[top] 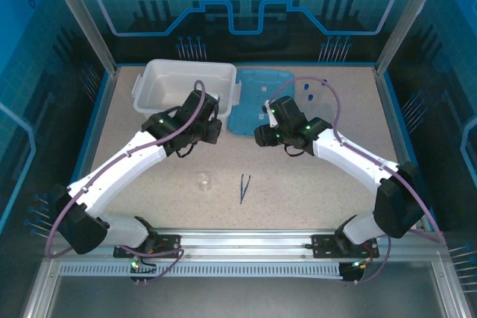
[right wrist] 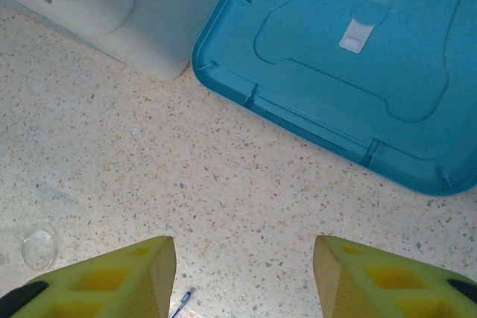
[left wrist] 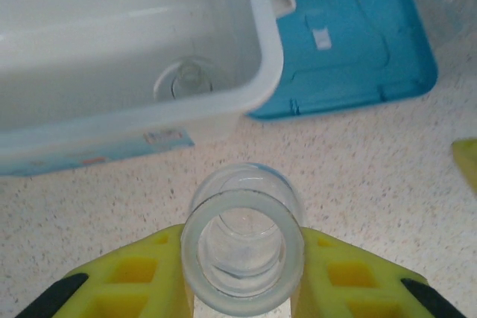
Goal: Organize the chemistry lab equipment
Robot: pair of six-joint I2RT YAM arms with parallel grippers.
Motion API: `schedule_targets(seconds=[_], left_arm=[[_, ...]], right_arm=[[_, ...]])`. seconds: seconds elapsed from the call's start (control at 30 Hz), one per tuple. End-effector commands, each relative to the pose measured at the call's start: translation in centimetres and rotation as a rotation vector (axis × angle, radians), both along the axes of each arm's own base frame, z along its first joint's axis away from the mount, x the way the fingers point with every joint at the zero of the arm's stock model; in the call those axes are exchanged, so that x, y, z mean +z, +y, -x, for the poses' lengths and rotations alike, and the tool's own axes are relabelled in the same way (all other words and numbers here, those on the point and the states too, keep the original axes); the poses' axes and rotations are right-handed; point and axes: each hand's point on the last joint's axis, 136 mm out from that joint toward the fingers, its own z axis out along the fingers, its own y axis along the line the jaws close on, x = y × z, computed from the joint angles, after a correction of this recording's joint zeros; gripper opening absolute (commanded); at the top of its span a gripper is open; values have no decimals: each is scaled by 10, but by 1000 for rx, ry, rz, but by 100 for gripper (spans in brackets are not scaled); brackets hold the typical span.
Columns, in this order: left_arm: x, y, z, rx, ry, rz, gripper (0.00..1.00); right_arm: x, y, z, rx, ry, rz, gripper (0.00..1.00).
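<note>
My left gripper (top: 212, 130) is shut on a small clear glass flask (left wrist: 242, 258), whose mouth faces the left wrist camera. It hangs over the table just in front of the white tub (top: 186, 83). A small clear beaker (top: 205, 180) stands on the table in front and also shows at the left edge of the right wrist view as the beaker (right wrist: 37, 249). Dark-blue tweezers (top: 244, 188) lie right of it. Blue-capped tubes (top: 307, 93) lie at the back right. My right gripper (right wrist: 244, 273) is open over bare table beside the blue lid (right wrist: 358, 57).
The white tub's near wall (left wrist: 127, 132) is just ahead of the flask, and a round clear shape (left wrist: 183, 80) shows on the tub floor. The flat blue lid (top: 257, 102) lies right against the tub. Aluminium frame posts and blue walls enclose the table.
</note>
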Motion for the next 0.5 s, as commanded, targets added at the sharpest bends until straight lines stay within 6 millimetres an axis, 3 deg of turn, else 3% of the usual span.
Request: schedule_targets(seconds=[0.0, 0.23, 0.47], left_arm=[[27, 7, -19, 20, -64, -5, 31], [57, 24, -63, 83, -130, 8, 31], [40, 41, -112, 156, -116, -1, 31]], right_arm=[[14, 3, -2, 2, -18, -38, 53], [15, 3, -4, 4, -22, -37, 53], [13, 6, -5, 11, -13, -39, 53]])
